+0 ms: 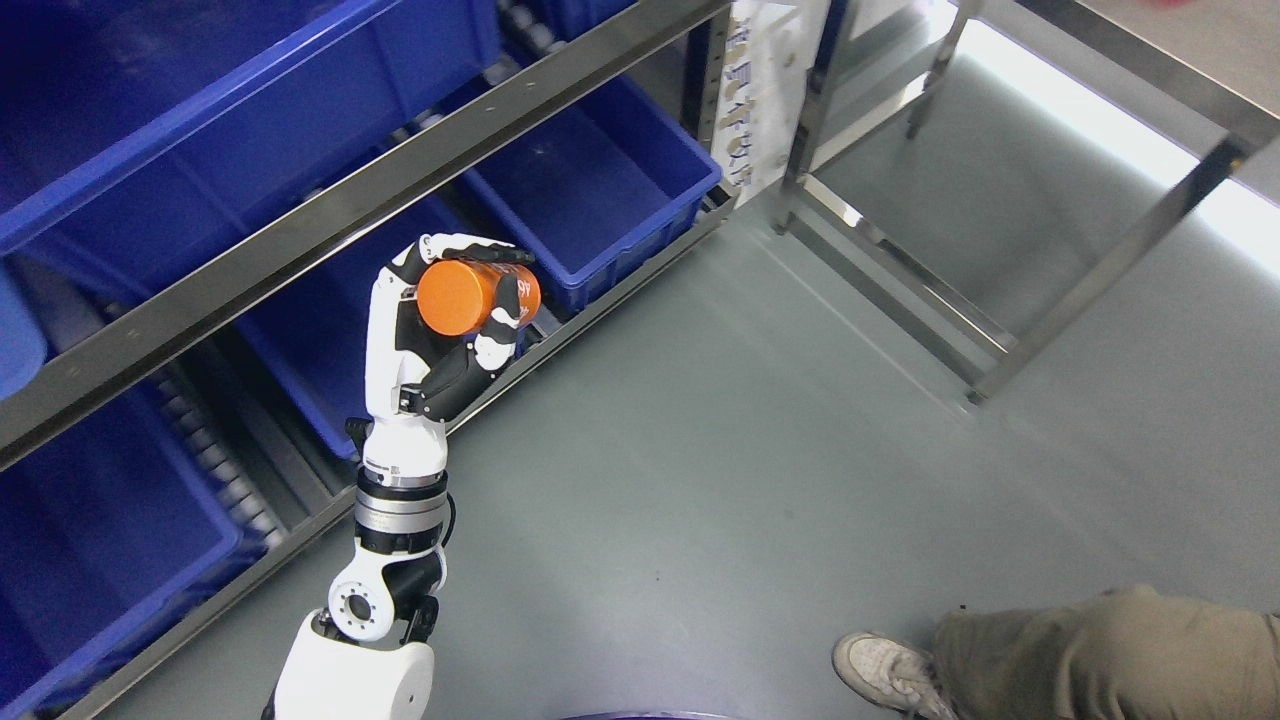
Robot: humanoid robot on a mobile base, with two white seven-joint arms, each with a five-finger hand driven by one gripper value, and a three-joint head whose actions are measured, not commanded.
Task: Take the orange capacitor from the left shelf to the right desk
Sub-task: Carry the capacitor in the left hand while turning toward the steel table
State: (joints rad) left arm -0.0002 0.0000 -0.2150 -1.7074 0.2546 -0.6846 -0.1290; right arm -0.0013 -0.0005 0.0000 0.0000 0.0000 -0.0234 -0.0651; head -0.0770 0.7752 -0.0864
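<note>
L hand (440,320) fingers curled tight round 1 orange capacitor (470,296), beside shelf (330,215) w/ several blue bins (600,190).

Bright, even light, with glare at the upper right.
A white strip of glare burns along the floor (1090,110) beneath the steel table frame (1130,240); the metal rails shine. Blue bins (600,190) on the shelf blur softly at upper left, shadows faint everywhere.
</note>
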